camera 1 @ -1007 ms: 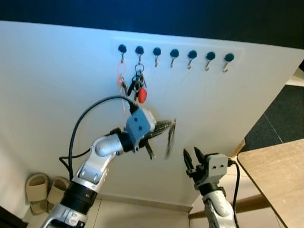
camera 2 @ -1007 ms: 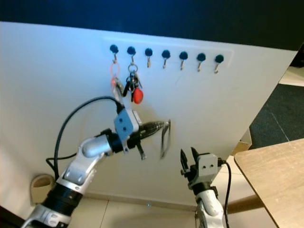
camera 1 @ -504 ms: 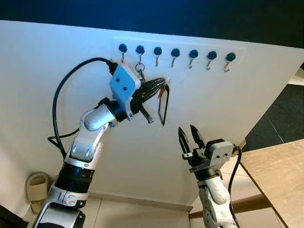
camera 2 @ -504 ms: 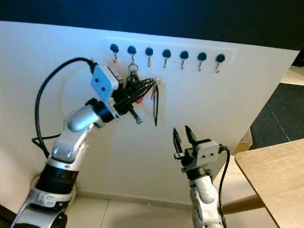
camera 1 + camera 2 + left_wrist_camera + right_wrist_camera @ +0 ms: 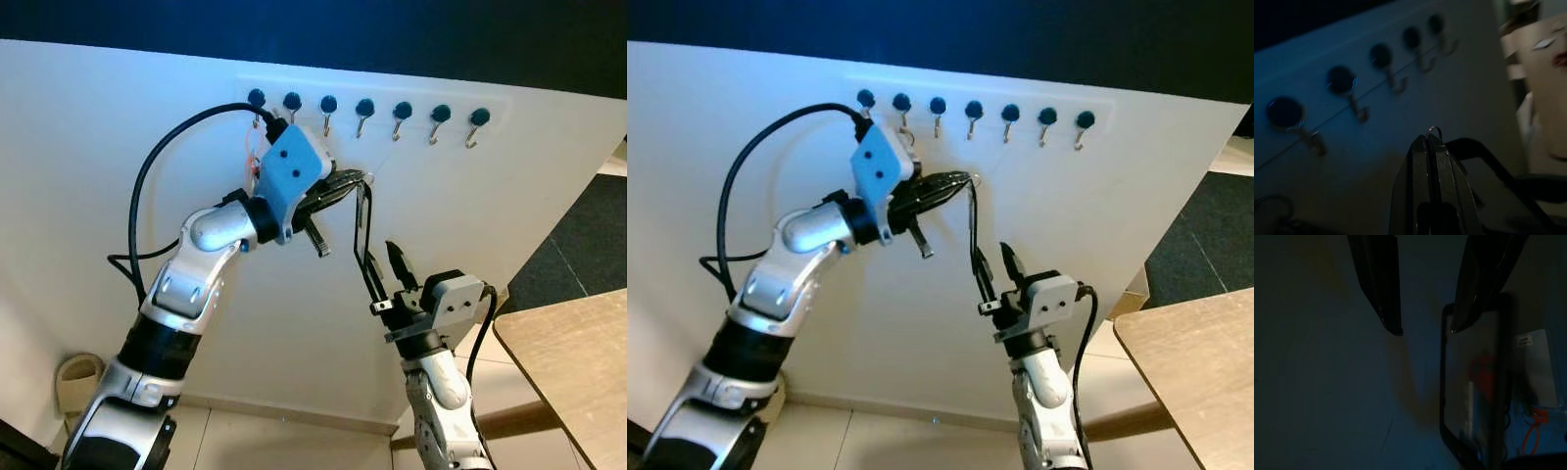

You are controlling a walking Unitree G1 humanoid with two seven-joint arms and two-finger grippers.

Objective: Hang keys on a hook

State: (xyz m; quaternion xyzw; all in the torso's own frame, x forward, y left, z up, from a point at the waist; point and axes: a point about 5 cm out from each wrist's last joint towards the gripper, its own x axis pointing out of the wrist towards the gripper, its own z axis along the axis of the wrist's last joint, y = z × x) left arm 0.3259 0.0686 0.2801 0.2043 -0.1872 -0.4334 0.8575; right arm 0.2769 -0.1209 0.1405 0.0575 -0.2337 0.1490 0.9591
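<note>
Left pincer (image 5: 361,177) clamped shut on the key ring (image 5: 1433,130), raised just below the hook row (image 5: 364,107) so the ring can slip over a hook; black lanyard loop (image 5: 361,240) dangles from it; right pincer (image 5: 384,266) spread open below, flanking the loop, not steadying it.

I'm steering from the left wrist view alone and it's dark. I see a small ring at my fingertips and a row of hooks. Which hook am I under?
Observer: In the head views, the left gripper sits just below the fourth hook from the left. The ring is not yet on it.
Operator: Is anything dangling from the ring?
Observer: Yes, a black loop hangs from it, down toward the right gripper.
Operator: Is that gripper holding the loop?
Observer: No, its fingers are spread open below your arm.
</note>
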